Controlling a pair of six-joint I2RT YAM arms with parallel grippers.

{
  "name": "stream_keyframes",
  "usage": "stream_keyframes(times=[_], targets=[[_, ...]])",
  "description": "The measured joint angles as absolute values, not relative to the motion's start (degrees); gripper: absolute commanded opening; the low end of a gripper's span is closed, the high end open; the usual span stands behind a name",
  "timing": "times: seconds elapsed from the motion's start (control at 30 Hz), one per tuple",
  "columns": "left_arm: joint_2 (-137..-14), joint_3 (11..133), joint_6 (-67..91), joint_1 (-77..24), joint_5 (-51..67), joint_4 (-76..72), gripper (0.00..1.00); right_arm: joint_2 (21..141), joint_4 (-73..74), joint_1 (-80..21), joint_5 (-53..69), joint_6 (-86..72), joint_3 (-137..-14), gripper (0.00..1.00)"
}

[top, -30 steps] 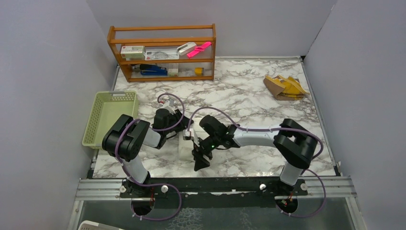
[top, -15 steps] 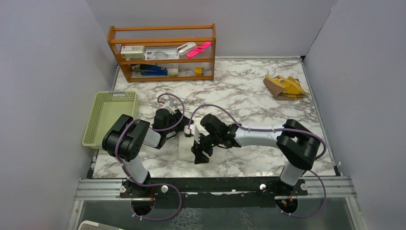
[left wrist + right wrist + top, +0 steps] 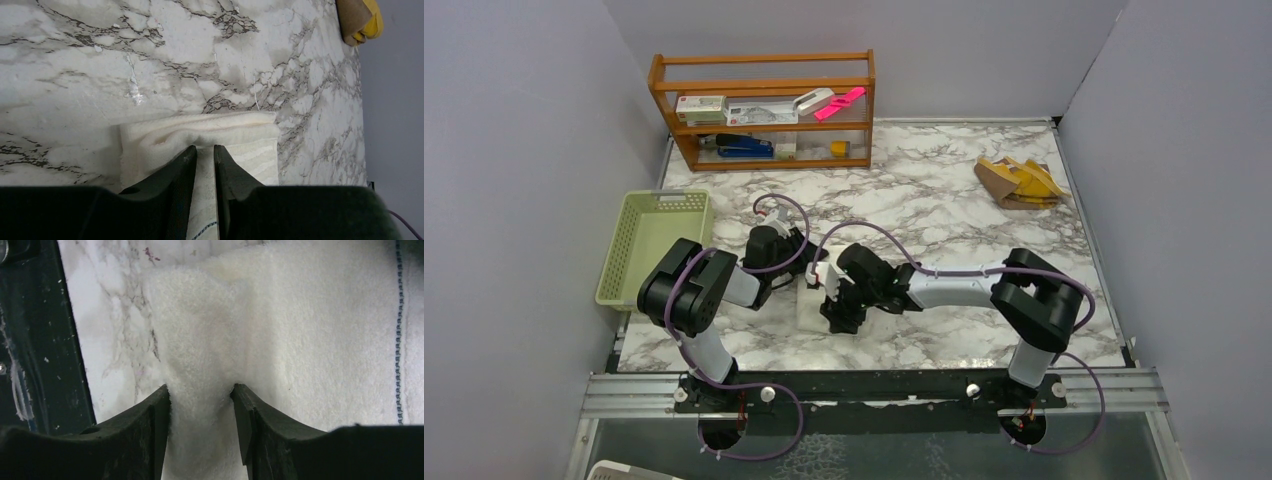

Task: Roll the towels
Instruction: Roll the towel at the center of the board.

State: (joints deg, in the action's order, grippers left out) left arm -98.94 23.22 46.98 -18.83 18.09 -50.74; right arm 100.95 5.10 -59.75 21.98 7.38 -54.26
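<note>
1. Marble-patterned table (image 3: 944, 210) fills the floor of a grey-walled booth; both arms reach in toward its near middle.
2. The left gripper (image 3: 205, 149) has its fingers drawn close together, resting over the white towel (image 3: 200, 135).
3. Just past that gripper's fingertips, the towel's far edge is bunched into a thick, soft fold running crosswise. More cloth spreads out to either side of the fingers.
4. The right gripper (image 3: 200, 390) is part-way closed, its two fingers pressed against either side of a raised ridge of the same white towel.
5. Ahead of it and to its right the cloth lies flat, with a stitched line near the far side. To its left is bare marble.
6. Seen from above, the towel lies between the two grippers, touching both.
7. The mustard-yellow towel (image 3: 1019, 180) lies crumpled well away from both grippers, toward the far right corner.
8. A pale green basket (image 3: 624, 260) sits beyond the left arm's outer side, and a wooden shelf (image 3: 764, 105) stands at the back.
</note>
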Motion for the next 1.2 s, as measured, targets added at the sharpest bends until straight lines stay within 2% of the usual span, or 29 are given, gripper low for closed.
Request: stream_keyframes(times=[0.13,0.3,0.57,0.8,1.2], targets=[[-99.0,23.5,47.0,-18.8,18.1,-50.7,0.25,101.9,4.5,-59.9,20.6,7.8,-54.9,0.28],[-99.0,23.6,46.8,-18.8,18.1,-50.6,0.25,103.1,4.4,-60.0,21.4,8.3,-56.5,0.19],[-99.1,23.6,46.8,-18.8,18.0,-50.6,0.25,105.3,4.5,-60.2,24.6,9.8,-59.0,0.20],[-99.5,23.6,46.8,-18.8,18.0,-50.7,0.25,105.8,4.8,-60.2,27.1,11.0,-59.7,0.30],[-99.5,23.6,46.8,-18.8,18.0,-50.8,0.25,106.6,4.1,-60.2,32.4,13.3,-59.7,0.30]])
